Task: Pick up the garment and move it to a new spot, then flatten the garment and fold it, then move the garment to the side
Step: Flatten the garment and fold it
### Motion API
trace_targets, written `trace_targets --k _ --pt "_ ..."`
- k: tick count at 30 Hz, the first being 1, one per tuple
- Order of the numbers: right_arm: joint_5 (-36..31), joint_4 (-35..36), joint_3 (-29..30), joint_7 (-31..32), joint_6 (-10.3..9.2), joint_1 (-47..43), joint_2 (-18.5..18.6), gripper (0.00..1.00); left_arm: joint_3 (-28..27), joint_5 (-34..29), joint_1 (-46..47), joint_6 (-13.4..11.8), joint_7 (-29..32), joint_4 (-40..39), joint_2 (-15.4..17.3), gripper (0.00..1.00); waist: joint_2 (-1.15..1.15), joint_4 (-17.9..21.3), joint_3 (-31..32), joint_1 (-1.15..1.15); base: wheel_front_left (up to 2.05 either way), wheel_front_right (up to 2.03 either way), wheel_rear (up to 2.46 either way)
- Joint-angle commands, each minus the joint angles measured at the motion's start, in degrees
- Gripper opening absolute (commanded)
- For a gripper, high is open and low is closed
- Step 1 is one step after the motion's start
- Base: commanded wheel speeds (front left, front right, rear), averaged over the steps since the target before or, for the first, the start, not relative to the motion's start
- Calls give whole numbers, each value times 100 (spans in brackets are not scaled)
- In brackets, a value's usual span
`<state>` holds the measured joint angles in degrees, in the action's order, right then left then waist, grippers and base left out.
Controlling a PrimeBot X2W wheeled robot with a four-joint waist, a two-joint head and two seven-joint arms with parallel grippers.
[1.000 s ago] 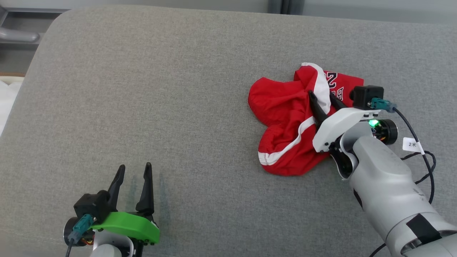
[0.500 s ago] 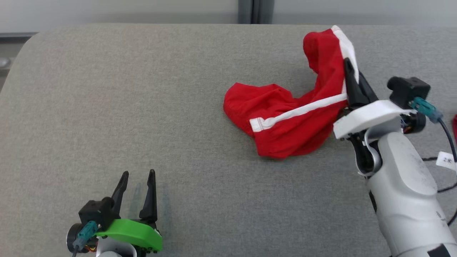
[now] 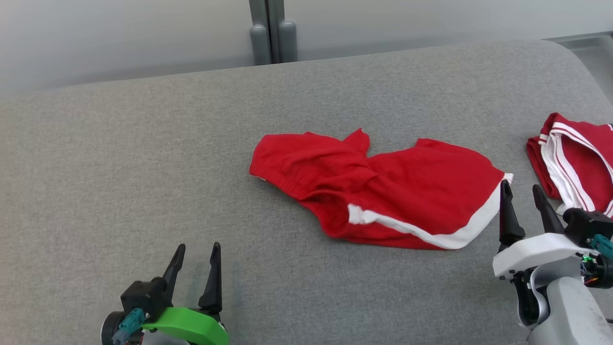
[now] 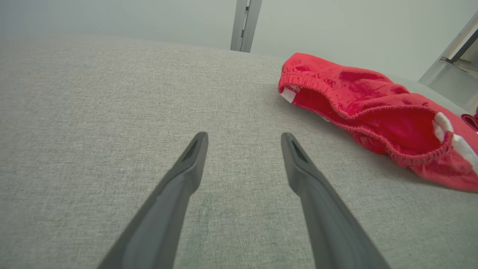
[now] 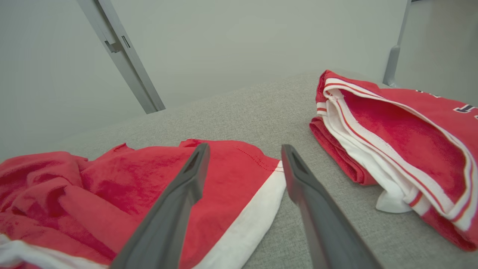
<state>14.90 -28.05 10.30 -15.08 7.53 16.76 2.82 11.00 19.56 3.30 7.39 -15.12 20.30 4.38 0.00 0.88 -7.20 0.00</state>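
Lying rumpled, red shorts (image 3: 383,191), white-trimmed

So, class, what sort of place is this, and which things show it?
Probably a robot test room for clothes folding: a wide grey fabric-covered surface, red shorts lying on it, another red garment folded nearby, a bare pale wall behind.

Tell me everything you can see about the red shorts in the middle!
The red cloth shorts with white trim lie loose and wrinkled on the grey fabric surface, mostly spread out, not folded. They look soft and thin. A stretchy gathered waistband faces the robot's left; a white band edges the leg end on the right. The open right claw sits beside that white edge, gripping nothing.
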Motion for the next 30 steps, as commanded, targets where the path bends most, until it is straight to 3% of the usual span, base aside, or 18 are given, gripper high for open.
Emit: trace_targets --k 1,8,16,20,30 --pt "-57 69 6 -10 -9 -130 18 100 17 -48 -3 16 -1 -30 11 100 0 156 27 0 0 0 0" --pt "-195 407 -100 -10 -9 -241 19 100 455 106 157 16 0 -103 62 100 0 250 -103 0 0 0 0" --pt "-174 640 -268 -10 -9 -2 19 100 1950 955 693 16 -1 -251 344 100 0 341 -488 0 0 0 0" --pt "-112 699 -403 -10 -9 132 19 100 2826 1589 1008 16 -1 -292 642 100 0 459 -701 0 0 0 0" --pt "-78 837 -560 -10 -9 251 19 100 3665 2223 1558 16 0 -388 967 100 0 760 -1039 0 0 0 0"
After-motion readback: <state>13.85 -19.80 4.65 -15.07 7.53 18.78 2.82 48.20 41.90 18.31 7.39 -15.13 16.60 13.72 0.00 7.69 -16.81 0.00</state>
